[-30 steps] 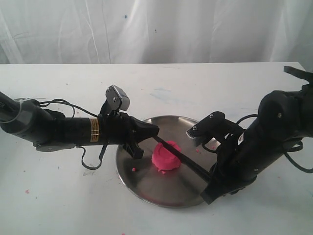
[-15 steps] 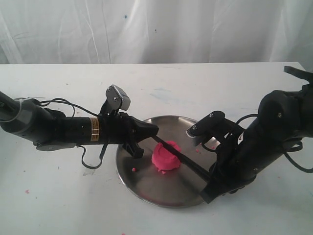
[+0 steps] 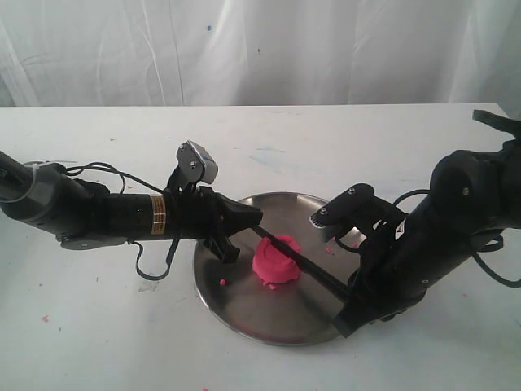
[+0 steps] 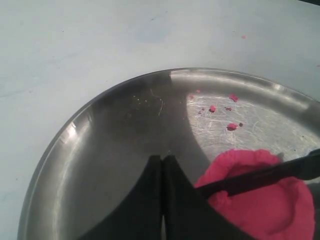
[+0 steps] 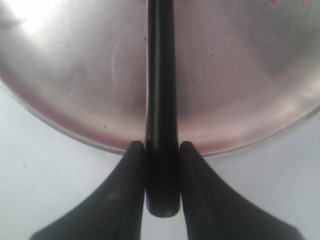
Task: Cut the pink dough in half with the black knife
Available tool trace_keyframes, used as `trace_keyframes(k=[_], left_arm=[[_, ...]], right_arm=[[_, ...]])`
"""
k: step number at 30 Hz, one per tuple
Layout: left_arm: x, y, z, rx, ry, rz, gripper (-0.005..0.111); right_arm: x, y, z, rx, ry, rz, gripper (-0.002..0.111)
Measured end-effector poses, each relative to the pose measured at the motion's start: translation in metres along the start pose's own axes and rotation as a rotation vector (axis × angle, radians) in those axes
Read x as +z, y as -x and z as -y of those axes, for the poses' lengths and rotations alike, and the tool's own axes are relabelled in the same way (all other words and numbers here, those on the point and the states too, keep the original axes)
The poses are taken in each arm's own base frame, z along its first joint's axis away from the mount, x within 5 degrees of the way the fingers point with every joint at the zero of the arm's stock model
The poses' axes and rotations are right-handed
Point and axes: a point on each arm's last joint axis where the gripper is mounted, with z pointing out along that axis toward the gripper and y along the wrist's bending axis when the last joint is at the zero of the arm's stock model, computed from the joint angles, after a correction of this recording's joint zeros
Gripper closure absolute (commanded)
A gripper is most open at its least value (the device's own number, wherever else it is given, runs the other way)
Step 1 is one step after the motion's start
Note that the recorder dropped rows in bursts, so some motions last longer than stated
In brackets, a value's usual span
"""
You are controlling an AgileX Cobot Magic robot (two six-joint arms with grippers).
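Note:
The pink dough [image 3: 277,262] [image 4: 262,200] is a single lump near the middle of the steel plate [image 3: 244,305] [image 4: 100,145] [image 5: 75,75]. The black knife [image 3: 313,271] [image 4: 260,176] [image 5: 161,90] lies slantwise across the dough's top, blade pressed into it. My right gripper [image 3: 348,314] [image 5: 162,150] is shut on the knife's handle at the plate's near right rim. My left gripper [image 3: 254,217] [image 4: 163,159] is shut with nothing in it, its tip just over the plate beside the dough and touching the knife's point.
Tiny pink crumbs [image 4: 231,126] lie on the plate's right side, and one crumb [image 3: 221,281] lies near its left rim. White table [image 3: 98,326] surrounds the plate. A white curtain [image 3: 260,49] hangs behind.

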Motion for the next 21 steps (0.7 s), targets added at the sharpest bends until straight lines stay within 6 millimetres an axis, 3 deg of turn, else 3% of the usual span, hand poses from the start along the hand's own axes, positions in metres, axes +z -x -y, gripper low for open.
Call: trace_keyframes(k=[21], left_arm=[[0.004,-0.01,-0.001,-0.029,0.002,-0.014,0.107]], right_arm=[[0.0,0.001,0.0,0.007,-0.004,0.015,0.108]])
